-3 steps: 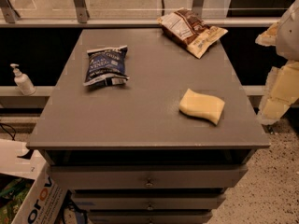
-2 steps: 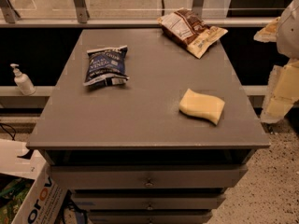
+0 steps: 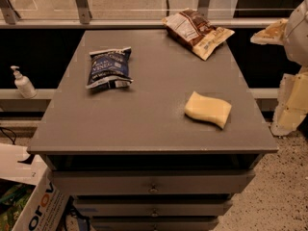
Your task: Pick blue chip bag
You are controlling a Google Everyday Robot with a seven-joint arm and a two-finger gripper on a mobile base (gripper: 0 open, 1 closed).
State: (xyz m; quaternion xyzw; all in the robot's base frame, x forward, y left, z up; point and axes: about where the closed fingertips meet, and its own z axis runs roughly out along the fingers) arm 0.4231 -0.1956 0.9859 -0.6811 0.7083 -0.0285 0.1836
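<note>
The blue chip bag (image 3: 109, 68) is dark navy with white lettering and lies flat on the left part of the grey cabinet top (image 3: 144, 124). My gripper (image 3: 269, 33) shows at the right edge of the camera view, pale and held beyond the table's right side, level with the back corner. It is far from the blue bag and holds nothing that I can see. Its other pale yellow finger shows below.
A larger brown-and-white bag (image 3: 197, 32) lies at the back right of the top. A pale yellow sponge (image 3: 208, 109) lies at the front right. A white pump bottle (image 3: 22, 83) stands on a ledge to the left. A cardboard box (image 3: 33, 206) sits on the floor at lower left.
The arm at the right edge has shifted slightly to the left. The bags and the sponge have not moved.
</note>
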